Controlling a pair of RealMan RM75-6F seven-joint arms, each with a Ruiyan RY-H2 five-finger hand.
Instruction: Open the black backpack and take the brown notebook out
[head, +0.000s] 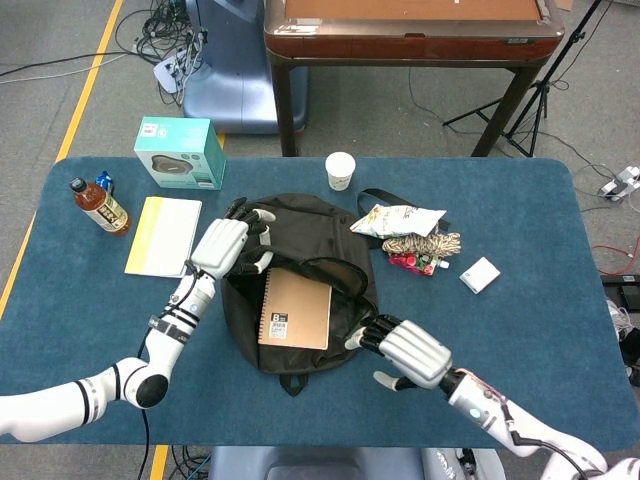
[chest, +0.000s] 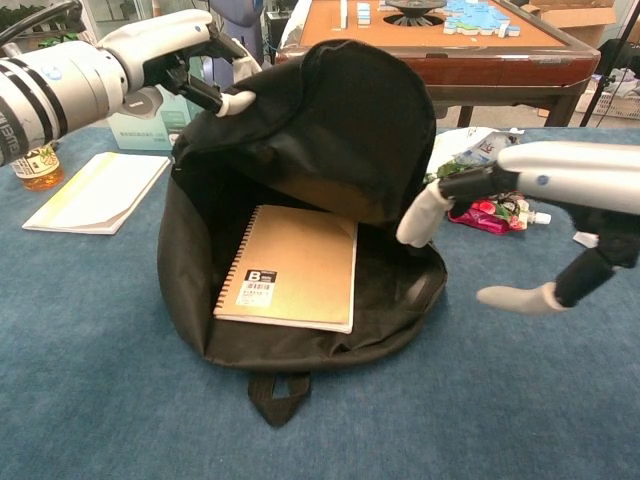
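Note:
The black backpack (head: 300, 232) (chest: 340, 130) lies in the middle of the blue table. My left hand (head: 228, 246) (chest: 170, 55) grips its front flap and holds it lifted up and back. Inside the opened bag the brown spiral notebook (head: 294, 308) (chest: 290, 266) lies flat with its cover showing. My right hand (head: 405, 351) (chest: 545, 200) hovers at the bag's right rim, fingers spread and holding nothing, a short way from the notebook's right edge.
A yellow-edged white booklet (head: 164, 235), a teal box (head: 180, 152) and a sauce bottle (head: 99, 206) sit at the left. A paper cup (head: 340, 170), snack bag (head: 400, 218), rope bundle (head: 423, 244) and small white box (head: 480, 274) lie behind and to the right.

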